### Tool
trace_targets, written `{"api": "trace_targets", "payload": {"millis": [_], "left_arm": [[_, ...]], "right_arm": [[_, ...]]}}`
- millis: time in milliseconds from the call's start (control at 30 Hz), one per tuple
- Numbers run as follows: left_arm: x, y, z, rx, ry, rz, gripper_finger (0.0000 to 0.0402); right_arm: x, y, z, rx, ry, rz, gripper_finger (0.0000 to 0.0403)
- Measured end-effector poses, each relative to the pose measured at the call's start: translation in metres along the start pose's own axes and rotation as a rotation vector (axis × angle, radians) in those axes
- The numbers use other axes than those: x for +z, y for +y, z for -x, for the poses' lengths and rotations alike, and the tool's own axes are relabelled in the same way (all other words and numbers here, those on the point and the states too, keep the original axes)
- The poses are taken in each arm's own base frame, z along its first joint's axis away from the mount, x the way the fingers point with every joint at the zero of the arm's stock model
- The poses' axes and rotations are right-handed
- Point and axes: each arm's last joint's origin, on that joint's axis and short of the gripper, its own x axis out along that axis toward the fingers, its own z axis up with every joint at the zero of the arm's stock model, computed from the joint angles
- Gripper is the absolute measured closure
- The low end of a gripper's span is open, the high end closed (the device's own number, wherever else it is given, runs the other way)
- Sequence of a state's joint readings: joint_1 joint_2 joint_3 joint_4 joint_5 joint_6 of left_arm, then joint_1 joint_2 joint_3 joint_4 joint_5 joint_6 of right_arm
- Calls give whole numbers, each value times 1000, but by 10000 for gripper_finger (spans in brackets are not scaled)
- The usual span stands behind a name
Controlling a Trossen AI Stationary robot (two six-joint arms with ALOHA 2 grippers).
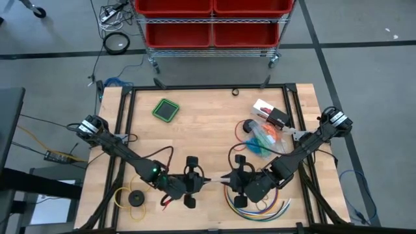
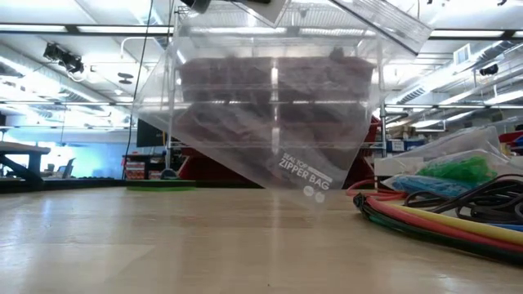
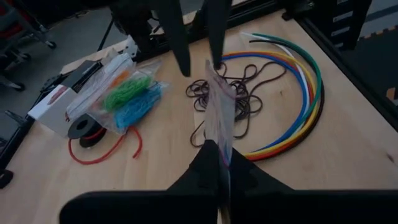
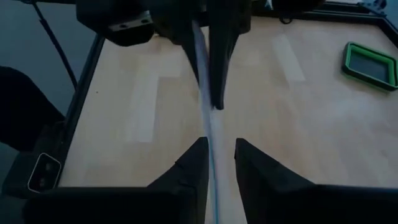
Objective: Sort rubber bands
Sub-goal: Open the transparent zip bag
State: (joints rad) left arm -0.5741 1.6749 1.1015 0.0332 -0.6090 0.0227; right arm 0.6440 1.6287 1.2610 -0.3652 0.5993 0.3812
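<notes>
From above, I am looking at both claws meeting near the middle of the table (image 1: 195, 130), close to the edge on the robot's side. The left claw (image 1: 198, 182) and the right claw (image 1: 229, 179) are facing each other. A clear zipper bag (image 1: 214, 179) is stretching between them. The rubber bands (image 1: 263, 138) in blue, green and orange bunches are lying in little bags near the table's right edge, apart from both claws. The long colored cables (image 1: 260, 207) are curving under the right arm.

From table height, I am seeing the clear zipper bag (image 2: 270, 122) hanging tilted above the table, with one corner pointing down. Green bands (image 2: 466, 169) are sitting on the right, behind the cables.

Through the left wrist camera, I am watching the left claw (image 3: 222, 165) pinching tight on the near edge of the bag. Dark purple bands (image 3: 239, 93) are lying loose on the wood just beyond this claw, under the bag and inside the curve of the cables. The green bunch (image 3: 127, 92) and the blue bunch (image 3: 137, 109) are lying farther off to one side.

Through the right wrist camera, I am seeing the right claw (image 4: 219, 155) standing loose, its fingers (image 4: 193, 165) parted. The thin bag edge is running through the gap.
</notes>
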Motion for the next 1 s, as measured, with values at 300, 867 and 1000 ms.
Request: {"api": "trace_targets", "payload": {"millis": [300,867,1000], "left_arm": [[0,-1,1,-3,0,-2,401],[0,-3,1,-46,0,5,401],[0,-3,1,-46,0,5,401]], "right_arm": [[2,-5,-3,-15,1,4,337],[3,-8,-5,-24,0,9,343],[3,-9,-6,-26,0,8,344]]}}
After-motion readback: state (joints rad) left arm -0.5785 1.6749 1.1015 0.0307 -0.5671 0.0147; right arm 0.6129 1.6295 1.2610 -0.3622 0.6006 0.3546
